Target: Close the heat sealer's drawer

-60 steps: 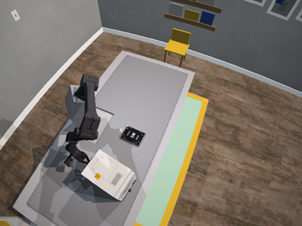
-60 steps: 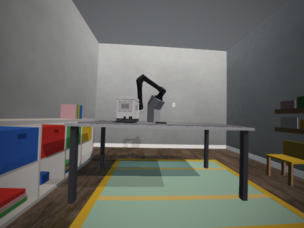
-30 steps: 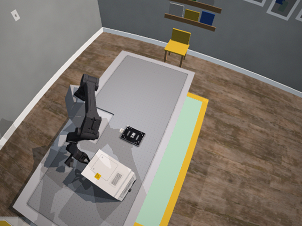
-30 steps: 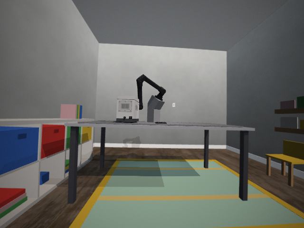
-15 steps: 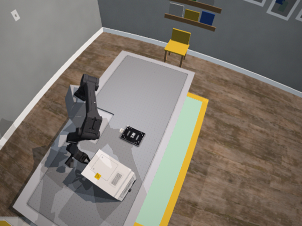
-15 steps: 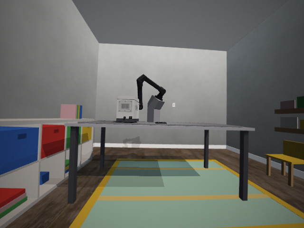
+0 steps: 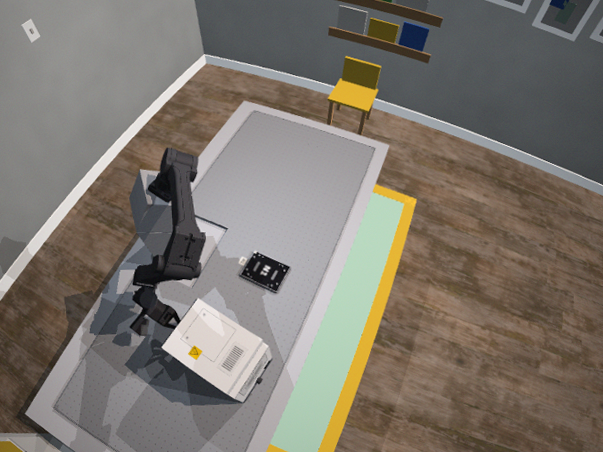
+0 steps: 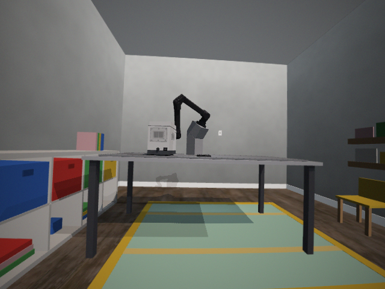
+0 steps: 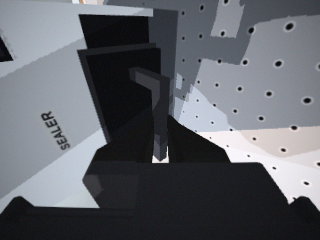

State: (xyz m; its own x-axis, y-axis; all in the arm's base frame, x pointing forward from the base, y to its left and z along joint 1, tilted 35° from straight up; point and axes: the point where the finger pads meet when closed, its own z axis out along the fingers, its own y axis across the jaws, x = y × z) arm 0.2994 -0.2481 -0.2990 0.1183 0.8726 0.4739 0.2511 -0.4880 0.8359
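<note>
The white heat sealer [image 7: 217, 346] [image 8: 160, 138] [image 9: 35, 90] stands on the table's near left part. In the wrist view its dark drawer front [image 9: 117, 95] sits at the sealer's side face and seems to stand a little out of the opening. A grey bar handle [image 9: 150, 80] sticks out from the drawer front. My gripper [image 9: 160, 120] [image 7: 165, 320] is shut on this handle, close against that side of the sealer. The seal sheet, plate, sealing frame and the sealer's light are hidden in all views.
A black flat fixture [image 7: 263, 271] [image 8: 203, 155] lies on the grey perforated table [image 7: 300, 182] right of the arm. The grey arm base [image 8: 195, 136] stands behind the sealer. The table's long edge runs close to the sealer's far end.
</note>
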